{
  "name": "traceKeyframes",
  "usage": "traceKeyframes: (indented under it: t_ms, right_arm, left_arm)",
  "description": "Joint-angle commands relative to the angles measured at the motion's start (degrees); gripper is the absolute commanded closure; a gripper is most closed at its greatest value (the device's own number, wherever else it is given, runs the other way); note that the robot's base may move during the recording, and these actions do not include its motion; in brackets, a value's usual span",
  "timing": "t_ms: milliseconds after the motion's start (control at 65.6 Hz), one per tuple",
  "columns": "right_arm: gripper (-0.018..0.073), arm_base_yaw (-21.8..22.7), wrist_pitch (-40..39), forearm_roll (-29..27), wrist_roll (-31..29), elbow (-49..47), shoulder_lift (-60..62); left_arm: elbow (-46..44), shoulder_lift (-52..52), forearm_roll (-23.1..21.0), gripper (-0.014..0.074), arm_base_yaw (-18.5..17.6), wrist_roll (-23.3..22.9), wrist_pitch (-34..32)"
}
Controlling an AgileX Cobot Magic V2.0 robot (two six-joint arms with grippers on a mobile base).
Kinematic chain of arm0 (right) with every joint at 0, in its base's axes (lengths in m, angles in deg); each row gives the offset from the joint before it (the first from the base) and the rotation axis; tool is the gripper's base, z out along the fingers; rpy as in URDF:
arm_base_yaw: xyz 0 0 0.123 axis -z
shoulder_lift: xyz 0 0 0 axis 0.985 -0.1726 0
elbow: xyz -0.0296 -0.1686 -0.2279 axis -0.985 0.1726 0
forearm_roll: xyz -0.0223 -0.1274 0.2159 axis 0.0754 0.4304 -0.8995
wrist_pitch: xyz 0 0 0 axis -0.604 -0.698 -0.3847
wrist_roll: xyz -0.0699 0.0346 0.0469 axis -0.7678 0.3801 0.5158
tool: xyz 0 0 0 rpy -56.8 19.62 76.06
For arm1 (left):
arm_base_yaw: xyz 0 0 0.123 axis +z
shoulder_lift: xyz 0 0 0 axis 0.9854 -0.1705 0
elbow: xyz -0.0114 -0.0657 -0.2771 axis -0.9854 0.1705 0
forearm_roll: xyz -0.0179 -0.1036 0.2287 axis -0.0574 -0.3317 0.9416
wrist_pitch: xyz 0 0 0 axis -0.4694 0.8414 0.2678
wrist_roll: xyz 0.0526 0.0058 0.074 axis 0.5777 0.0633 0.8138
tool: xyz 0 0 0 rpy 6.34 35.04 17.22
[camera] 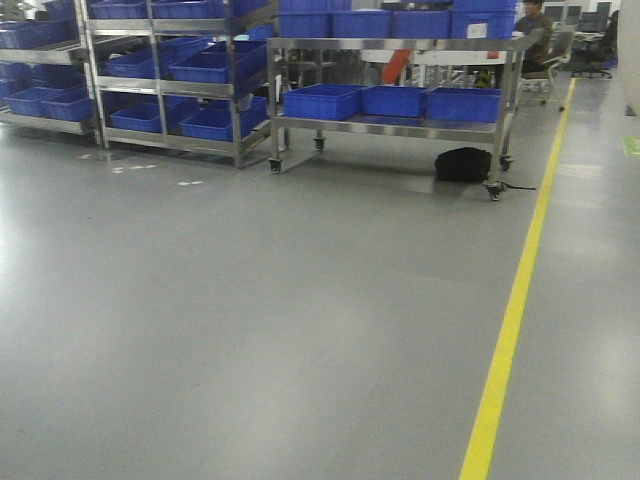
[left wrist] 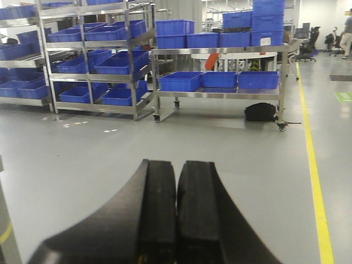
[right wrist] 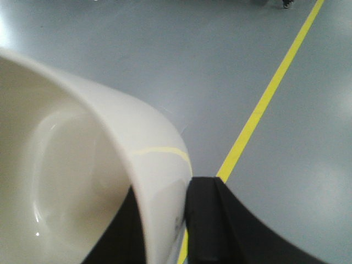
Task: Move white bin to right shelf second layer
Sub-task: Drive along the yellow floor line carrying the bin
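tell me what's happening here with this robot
The right tool is clamped on the wall of the white bin, holding it above the floor beside a yellow line. The left tool is shut and empty. The racks of blue crates lie ahead across open floor, so the bin is not shelved yet.

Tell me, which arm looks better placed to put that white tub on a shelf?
The right one, most likely: the right gripper is clamped on the wall of the white bin, while the left gripper is shut with nothing in it.

White bin (right wrist: 66, 165) cut off at left and bottom edges, seated person (camera: 535, 32) partly hidden behind blue crates (camera: 480, 22)
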Motion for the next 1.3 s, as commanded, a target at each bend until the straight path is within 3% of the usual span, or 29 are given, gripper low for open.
traceKeyframes:
  t_ms: [0,1280]
  right_arm:
    - [0.0536,0.3,-5.9,0.0,-0.1,-1.8,-0.1]
    - [0.0536,0.3,-5.9,0.0,-0.1,-1.8,-0.1]
  left_arm:
    - [1.9,0.8,-0.3,0.0512,-0.1,-0.4,-5.0]
    - [1.9,0.8,-0.3,0.0512,-0.1,-0.4,-5.0]
